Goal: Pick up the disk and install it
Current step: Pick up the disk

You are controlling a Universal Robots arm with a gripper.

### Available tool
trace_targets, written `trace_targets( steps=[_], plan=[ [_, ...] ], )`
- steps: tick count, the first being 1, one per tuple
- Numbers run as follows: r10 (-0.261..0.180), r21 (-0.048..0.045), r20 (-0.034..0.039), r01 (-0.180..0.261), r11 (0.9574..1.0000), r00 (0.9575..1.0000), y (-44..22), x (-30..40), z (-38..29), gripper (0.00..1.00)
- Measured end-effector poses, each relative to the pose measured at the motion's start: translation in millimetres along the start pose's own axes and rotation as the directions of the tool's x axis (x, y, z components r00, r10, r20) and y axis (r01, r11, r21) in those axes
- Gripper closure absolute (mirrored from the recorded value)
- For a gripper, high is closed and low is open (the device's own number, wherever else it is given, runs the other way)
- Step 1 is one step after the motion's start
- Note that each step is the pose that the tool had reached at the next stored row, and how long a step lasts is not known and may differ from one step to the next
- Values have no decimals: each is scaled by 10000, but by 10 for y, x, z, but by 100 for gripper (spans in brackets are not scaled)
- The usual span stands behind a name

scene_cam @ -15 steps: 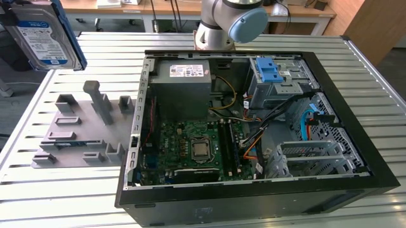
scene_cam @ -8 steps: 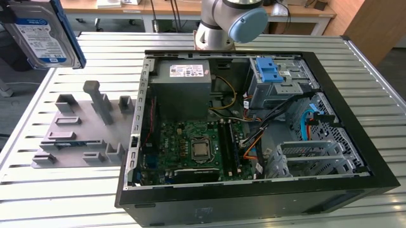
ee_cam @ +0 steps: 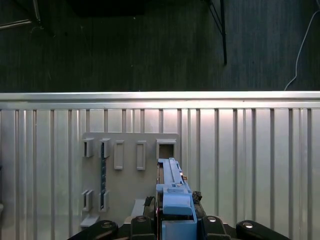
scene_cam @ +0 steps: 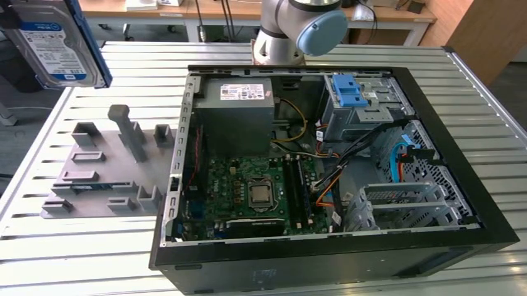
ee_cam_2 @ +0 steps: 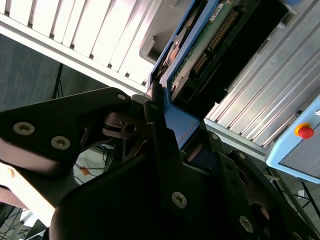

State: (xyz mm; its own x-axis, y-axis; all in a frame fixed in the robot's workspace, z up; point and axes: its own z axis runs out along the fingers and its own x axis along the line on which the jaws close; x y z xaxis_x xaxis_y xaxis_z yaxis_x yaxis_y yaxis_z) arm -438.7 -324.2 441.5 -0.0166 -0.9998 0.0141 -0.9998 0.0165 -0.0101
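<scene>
The flat silver disk [scene_cam: 53, 46], edged in a blue plastic frame, hangs over the ribbed metal tabletop [scene_cam: 74, 259] and grey slotted holder [scene_cam: 107, 166]. Black fingers [ee_cam_2: 161, 145] are clamped on its frame.

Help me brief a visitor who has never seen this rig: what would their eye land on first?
The disk hangs high at the exterior view's upper left, clamped edge-on in the gripper above the grey slotted holder. On the slatted table lies the open computer case, its green motherboard exposed.
</scene>
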Motion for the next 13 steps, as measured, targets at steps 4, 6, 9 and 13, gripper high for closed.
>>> trace_targets(
  steps=[4,6,9,13],
  plan=[
    [1,48,0,-1,10000,10000,0,0,-1,63],
    [1,53,0,-1,10000,10000,0,0,-13,63],
    [1,53,-1,-1,10000,10000,0,1,-47,63],
    [1,53,-1,-1,10000,10000,-1,1,-108,63]
  ],
)
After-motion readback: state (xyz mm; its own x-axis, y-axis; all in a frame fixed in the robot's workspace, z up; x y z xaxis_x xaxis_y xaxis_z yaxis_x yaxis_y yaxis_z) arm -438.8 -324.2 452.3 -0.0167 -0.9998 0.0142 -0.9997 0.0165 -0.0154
